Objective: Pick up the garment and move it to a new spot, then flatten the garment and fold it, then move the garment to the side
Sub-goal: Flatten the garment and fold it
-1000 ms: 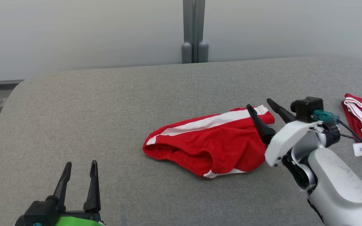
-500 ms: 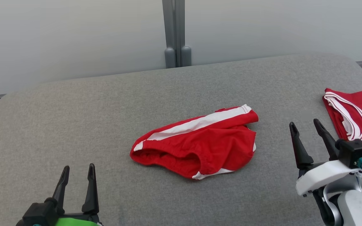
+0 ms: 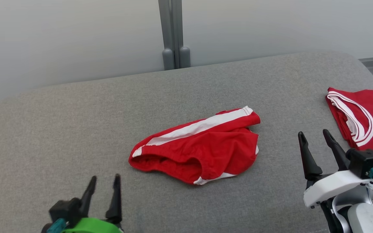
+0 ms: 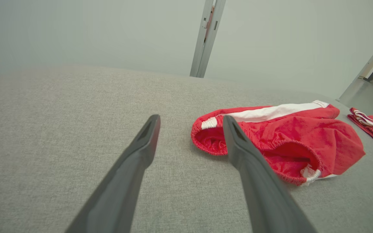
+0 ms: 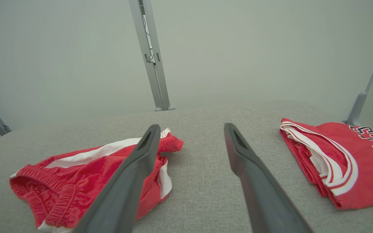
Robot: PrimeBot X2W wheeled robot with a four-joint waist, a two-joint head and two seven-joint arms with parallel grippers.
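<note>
Red shorts with a white side stripe (image 3: 202,144) lie crumpled in the middle of the grey padded table (image 3: 76,116), waistband opening toward the near left. My left gripper (image 3: 104,181) is open, low at the near left, short of the shorts' left end. In the left wrist view the shorts (image 4: 280,136) lie just right of my open left gripper (image 4: 189,119). My right gripper (image 3: 312,134) is open, to the right of the shorts and clear of them. Through the right wrist view the shorts (image 5: 89,171) sit left of my open right gripper (image 5: 191,127).
A folded red jersey with white trim (image 3: 361,119) lies at the table's right edge, also in the right wrist view (image 5: 338,165). A grey post (image 3: 173,32) stands against the pale wall behind the table. Bare grey surface spreads to the left and front.
The head camera turned right, shifting the scene left. My right gripper drew back from the shorts' right end to the near right, empty. My left gripper moved right, toward the shorts.
</note>
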